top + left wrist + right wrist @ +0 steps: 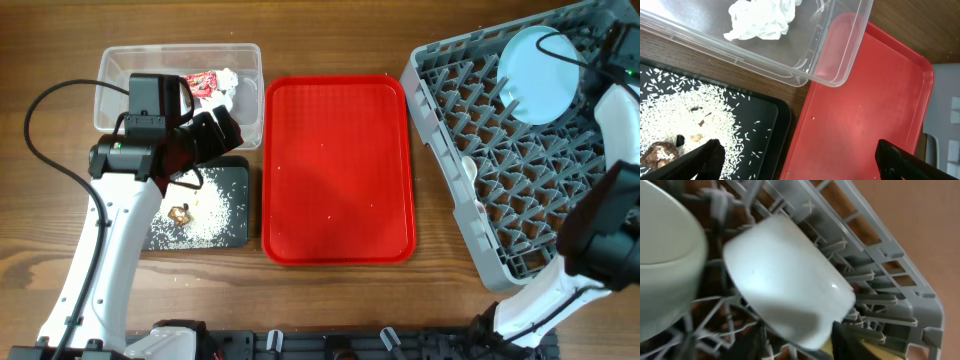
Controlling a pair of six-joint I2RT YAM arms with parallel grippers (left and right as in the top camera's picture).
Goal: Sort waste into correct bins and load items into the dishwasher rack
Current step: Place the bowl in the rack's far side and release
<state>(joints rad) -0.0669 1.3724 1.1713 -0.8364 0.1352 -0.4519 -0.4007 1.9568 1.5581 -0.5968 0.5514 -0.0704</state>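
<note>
A flat red rectangular plastic tray (338, 170) with rounded corners and a low raised rim lies near the middle of the brown wood-grain table (330, 30); its long sides run away from the near edge. In the left wrist view the tray slants across the frame, one rounded corner showing; a few tiny pale specks (813, 118) dot its floor; in the right wrist view the table is only a blurred brown patch at the upper right

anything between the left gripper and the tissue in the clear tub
In the left wrist view, only the near wall of the clear tub lies between the open left gripper and the crumpled tissue. The tub has no lid, so nothing visible blocks a reach from above.
</note>
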